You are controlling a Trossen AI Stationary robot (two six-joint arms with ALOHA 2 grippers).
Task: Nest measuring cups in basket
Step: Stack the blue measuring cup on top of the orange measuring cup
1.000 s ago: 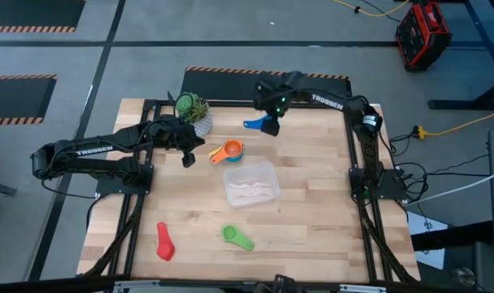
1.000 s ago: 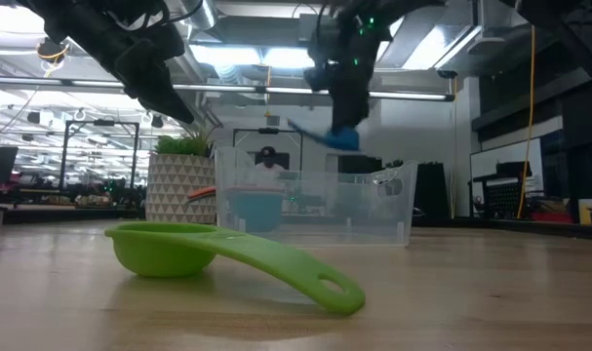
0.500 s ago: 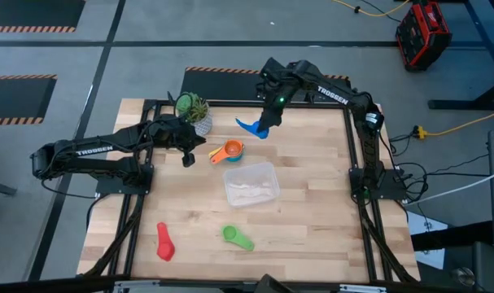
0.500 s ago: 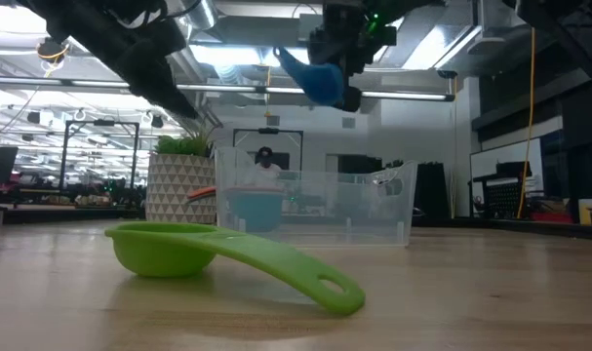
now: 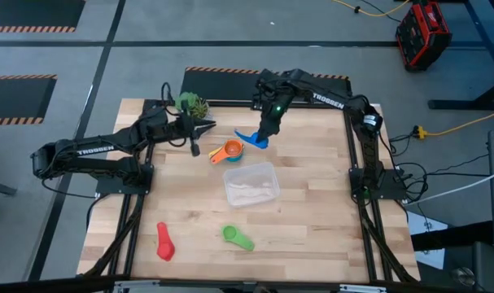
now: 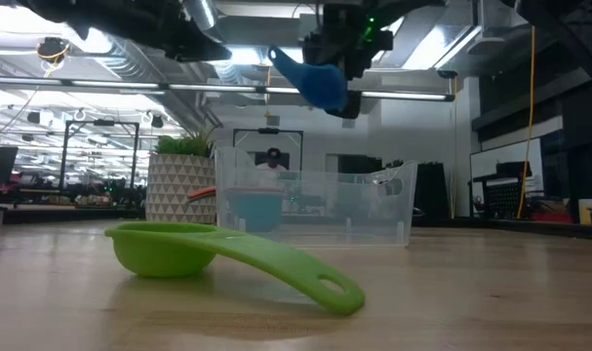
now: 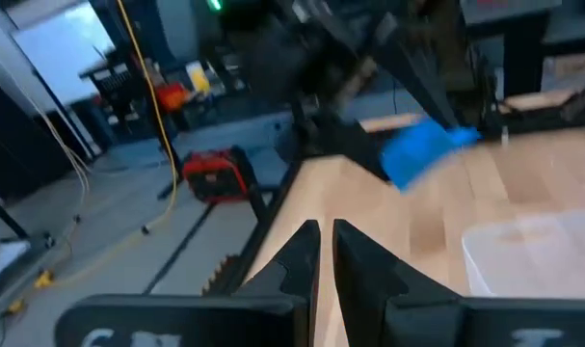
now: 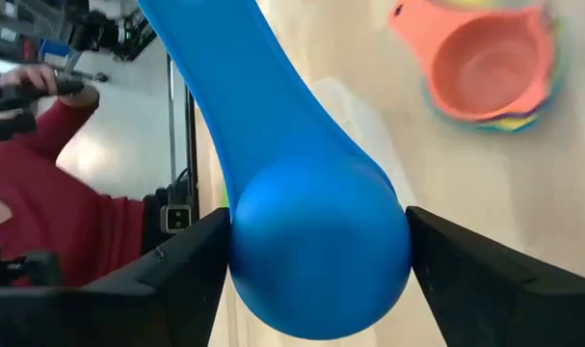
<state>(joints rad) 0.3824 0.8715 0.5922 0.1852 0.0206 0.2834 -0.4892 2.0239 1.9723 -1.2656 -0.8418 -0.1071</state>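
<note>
Currently the dark blue cup [image 5: 252,138] is airborne upper centre of the high view, right gripper [image 5: 265,132] jaws spread wide, clamping its bowl. Likely staged for the nested stack [image 5: 229,151] just lower left, outside the basket [image 5: 251,184] at centre. Green cup [image 5: 236,237] and red cup [image 5: 164,242] wait on the surface [image 5: 312,212], lower left. Left gripper [image 5: 195,149], jaws pressed together, hovers clear left of the stack.

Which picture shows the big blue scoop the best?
The right wrist view: the dark blue cup fills it, held between the right gripper's fingers. The high view shows it small, near the stacked cups. The low view shows it held in the air. The left wrist view blurs it.
</note>
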